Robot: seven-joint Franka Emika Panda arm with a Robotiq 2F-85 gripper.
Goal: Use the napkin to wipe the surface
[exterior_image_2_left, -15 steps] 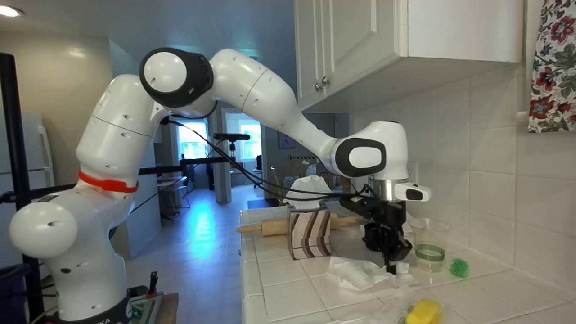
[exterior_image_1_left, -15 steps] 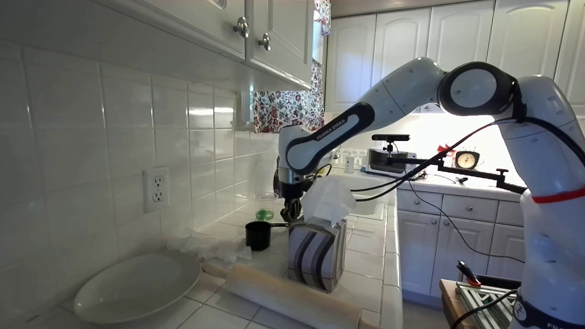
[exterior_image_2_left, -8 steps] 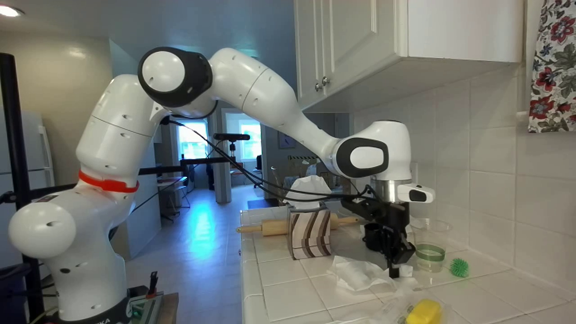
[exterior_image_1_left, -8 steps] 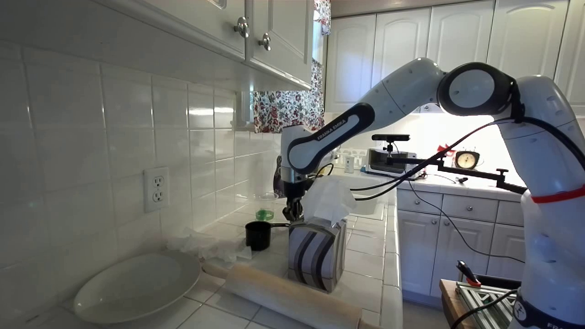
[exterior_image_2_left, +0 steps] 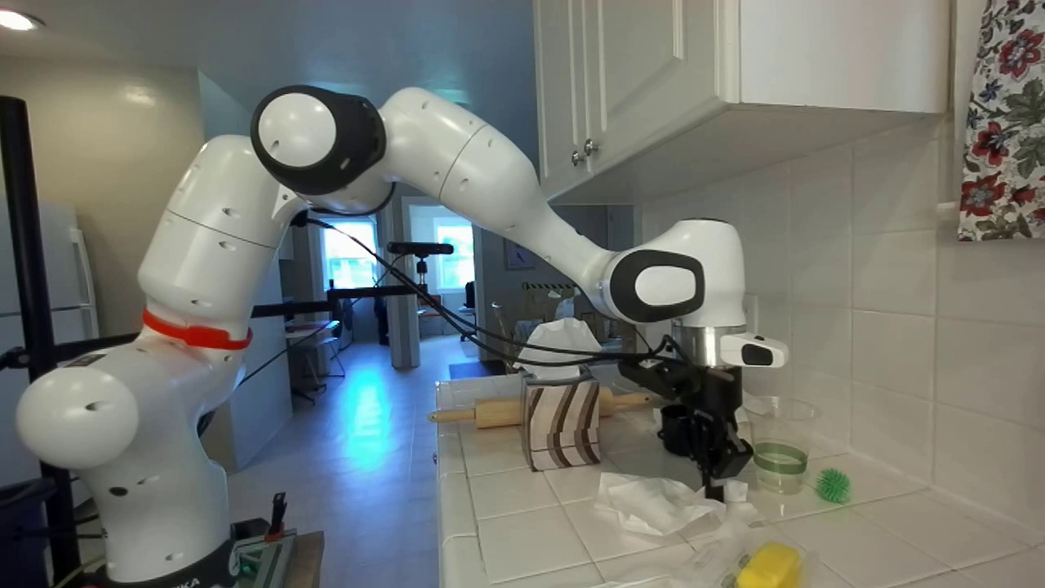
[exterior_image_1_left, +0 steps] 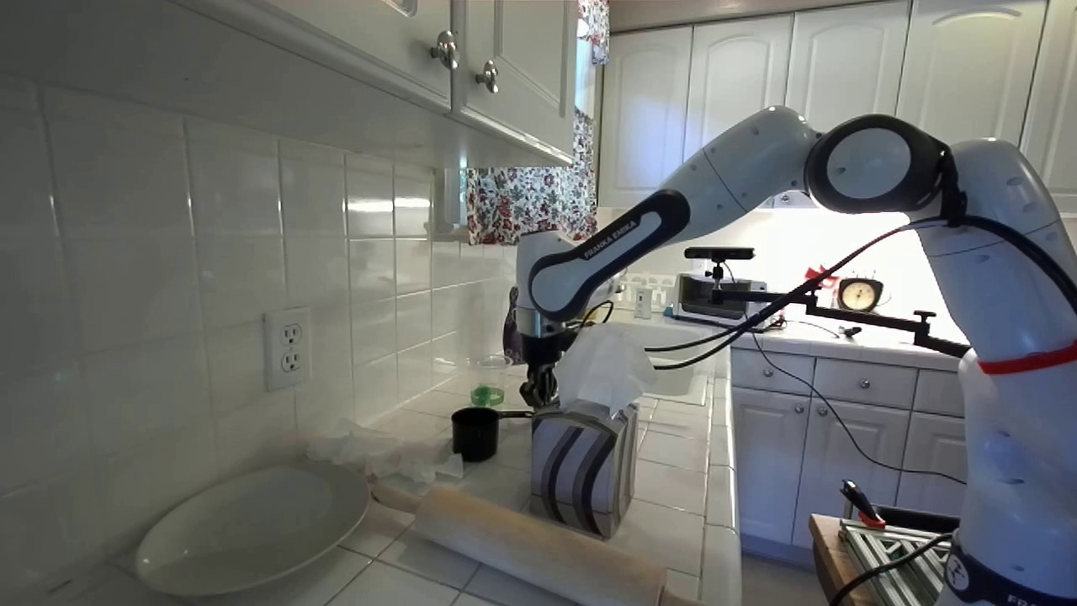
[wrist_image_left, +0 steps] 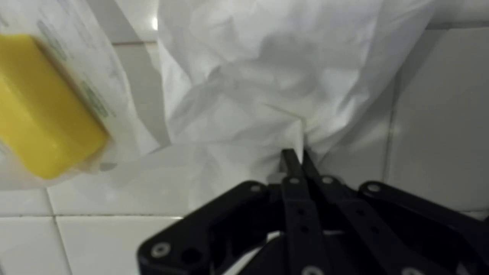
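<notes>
Black jaws clamped on a fold of the crumpled white paper napkin, lying on the glossy white square-tiled surface. Yellow block on printed translucent sheet beside napkin. Brown-and-white striped tissue box, clear green-banded cup nearby.

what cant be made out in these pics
Napkin: cut off by the wrist view's top edge.
Worktop beneath: covered by it, same view.
Rolling pin: middle hidden behind the tissue box in an exterior view.
Wrapper print: blurred, wrist view.
Dial: markings too small in an exterior view.
</notes>
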